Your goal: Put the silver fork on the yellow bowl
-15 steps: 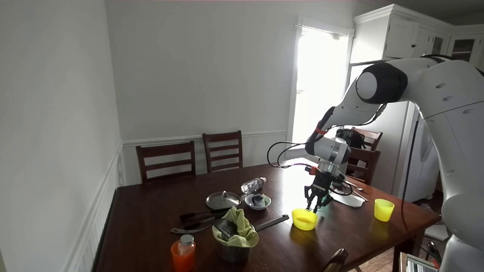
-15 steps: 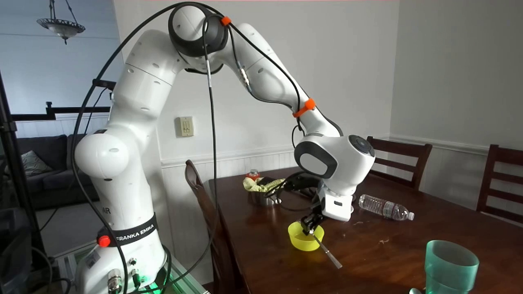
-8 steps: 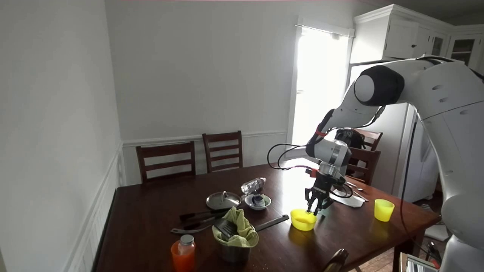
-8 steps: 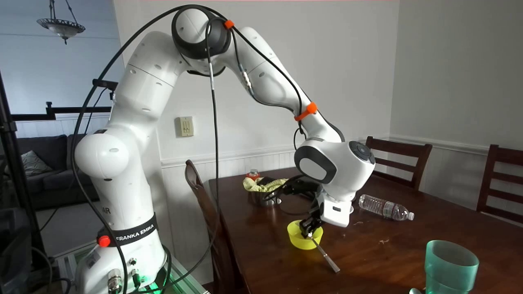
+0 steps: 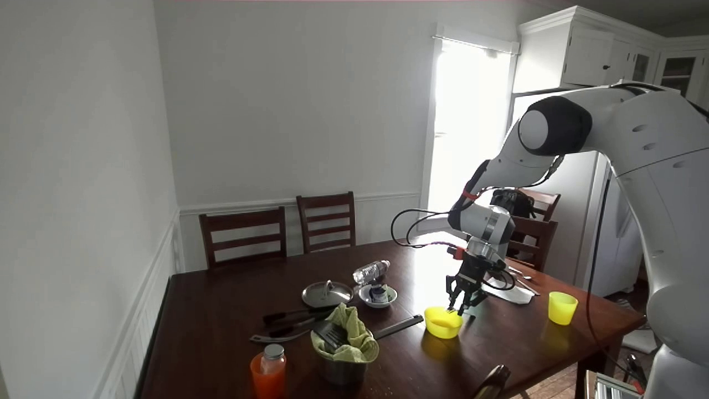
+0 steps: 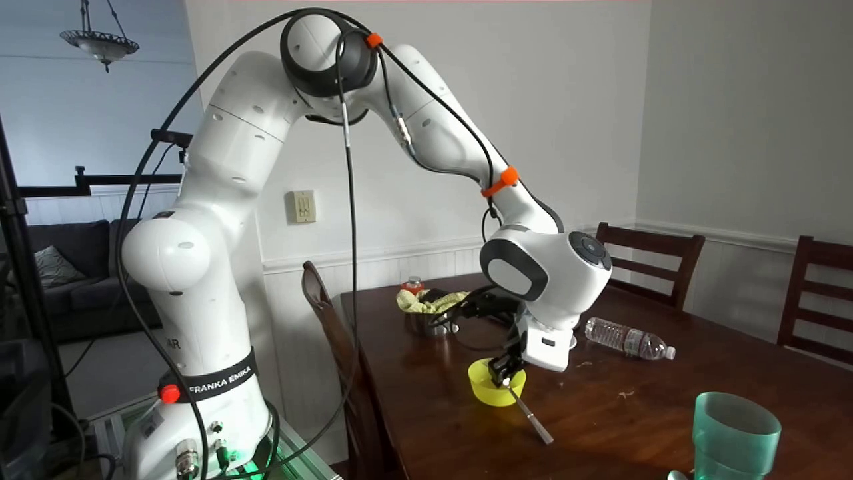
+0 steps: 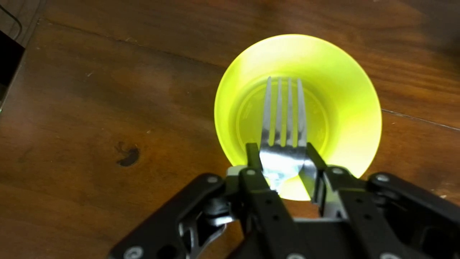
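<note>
My gripper (image 7: pixel 282 151) pinches silver fork (image 7: pixel 283 156) at the head, tines over yellow bowl (image 7: pixel 354 118); can't tell whether fork and bowl touch.

On the counter (image 5: pixel 221 310), low and left of centre in an exterior view, I see an orange cup (image 5: pixel 267 386) with a jar (image 5: pixel 272 361) in it, and near it a metal pot (image 5: pixel 340 372) holding a green cloth (image 5: pixel 357 341) and a black spatula (image 5: pixel 331 334). Nearer the middle I have a metal lid (image 5: pixel 320 296) beside a white bowl (image 5: pixel 381 305), a clear bottle (image 5: pixel 370 272) lying just above them in the frame, and farther right a yellow cup (image 5: pixel 563 309). In an exterior view I find a teal cup (image 6: pixel 735 440) at lower right and a hanging lamp (image 6: pixel 101 48) at upper left.
</note>
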You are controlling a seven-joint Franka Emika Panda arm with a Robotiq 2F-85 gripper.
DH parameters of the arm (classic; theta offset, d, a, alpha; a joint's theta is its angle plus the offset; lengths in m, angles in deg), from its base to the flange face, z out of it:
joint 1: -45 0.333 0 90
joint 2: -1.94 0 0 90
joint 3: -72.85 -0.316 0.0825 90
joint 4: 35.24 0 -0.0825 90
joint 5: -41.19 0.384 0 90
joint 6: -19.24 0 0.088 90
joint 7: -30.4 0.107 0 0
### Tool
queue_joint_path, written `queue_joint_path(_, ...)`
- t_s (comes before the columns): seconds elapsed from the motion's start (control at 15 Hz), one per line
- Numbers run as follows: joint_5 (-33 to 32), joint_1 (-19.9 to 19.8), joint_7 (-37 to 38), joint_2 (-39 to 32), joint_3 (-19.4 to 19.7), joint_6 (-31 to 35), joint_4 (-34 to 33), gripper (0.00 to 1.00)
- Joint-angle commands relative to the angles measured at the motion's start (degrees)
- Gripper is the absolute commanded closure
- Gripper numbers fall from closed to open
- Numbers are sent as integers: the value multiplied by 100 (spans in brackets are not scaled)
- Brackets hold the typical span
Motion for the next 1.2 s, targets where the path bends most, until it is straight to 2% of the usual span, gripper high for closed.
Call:
queue_joint_path(0.0, 220, -5, -100, -72, 61, -132, -102, 82)
queue_joint_path(0.2, 252, -1, -105, -72, 60, -136, -102, 74)
queue_joint_path(0.47, 264, 0, -107, -76, 59, -136, -100, 70)
queue_joint_path(0.6, 261, 0, -117, -76, 59, -134, -96, 64)
queue_joint_path(1.07, 266, -2, -119, -80, 59, -137, -97, 59)
queue_joint_path(1.13, 267, -2, -122, -77, 59, -136, -93, 54)
